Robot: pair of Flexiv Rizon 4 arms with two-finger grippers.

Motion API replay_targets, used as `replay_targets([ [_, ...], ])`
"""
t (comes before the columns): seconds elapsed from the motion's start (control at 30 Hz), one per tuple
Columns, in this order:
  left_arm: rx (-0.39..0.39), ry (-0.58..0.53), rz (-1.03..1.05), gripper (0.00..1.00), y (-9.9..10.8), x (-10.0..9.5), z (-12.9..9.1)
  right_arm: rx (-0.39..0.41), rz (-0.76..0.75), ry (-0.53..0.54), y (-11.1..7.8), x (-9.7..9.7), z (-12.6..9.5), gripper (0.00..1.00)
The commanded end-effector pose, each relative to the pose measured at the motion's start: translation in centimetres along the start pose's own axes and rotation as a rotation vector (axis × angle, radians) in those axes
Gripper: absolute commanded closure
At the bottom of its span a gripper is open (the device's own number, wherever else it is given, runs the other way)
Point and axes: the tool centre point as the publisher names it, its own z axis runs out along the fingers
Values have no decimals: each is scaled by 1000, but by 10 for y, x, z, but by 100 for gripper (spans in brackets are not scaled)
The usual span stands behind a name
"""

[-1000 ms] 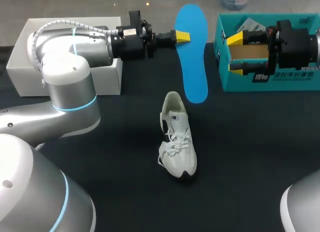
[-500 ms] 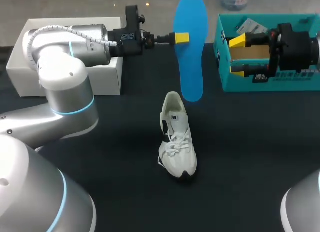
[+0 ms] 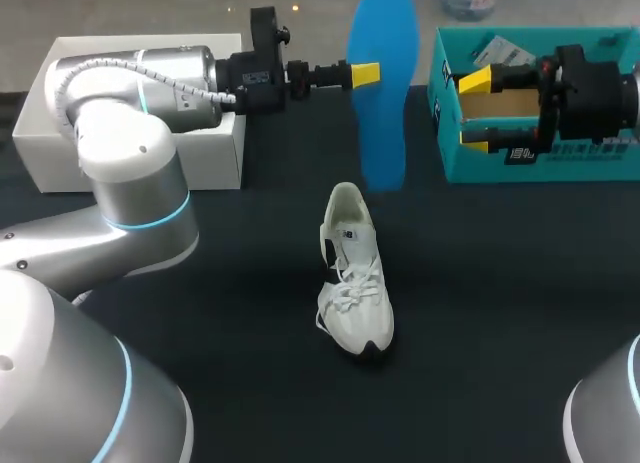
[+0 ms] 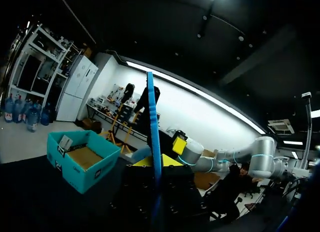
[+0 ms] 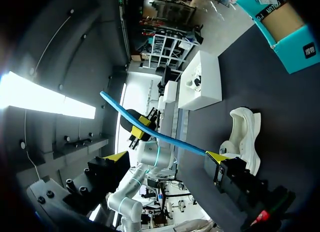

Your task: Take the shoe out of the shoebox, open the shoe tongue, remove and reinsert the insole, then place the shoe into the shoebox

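Head view shows you the left end effector (image 3: 362, 74) clamped on the blue insole (image 3: 383, 103), held up off the bench (image 3: 500, 303). The white shoe (image 3: 352, 273) stands mid-bench, outside the teal shoebox (image 3: 560, 165). The shoebox holds a brown cardboard lining and a paper slip (image 3: 495, 51). The right end effector (image 3: 471, 108) hovers over it, fingers spread and gripping nothing.

- I see the insole (image 3: 383, 93) as one plain bright blue, with no pattern.
- The shoe (image 3: 352, 273) reads white to me, laces included, with a small dark mark on the tongue and black at the toe of the sole.
- My shoebox (image 3: 580, 163) is teal outside with white print on its wall, and cardboard brown inside.
- The left gripper (image 3: 365, 73) and right gripper (image 3: 472, 108) are black with bright yellow tips.
- My left arm (image 3: 130, 163) is silver with a pale blue ring.
- The white box (image 3: 35, 148) is plain.
- The table (image 3: 500, 303) is flat black.
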Motion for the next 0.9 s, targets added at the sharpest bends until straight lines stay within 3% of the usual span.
replay_targets([
  [0.03,95,135,859,100,4,-5,0,1,1,-2,1,0,2,0],
  [0.07,116,166,944,100,3,-5,0,1,1,-2,1,0,2,0],
  [0.3,14,215,1313,100,2,-7,-5,1,1,-2,1,0,2,0],
  [0.9,14,215,1313,100,2,-7,-5,1,1,-2,1,0,2,0],
])
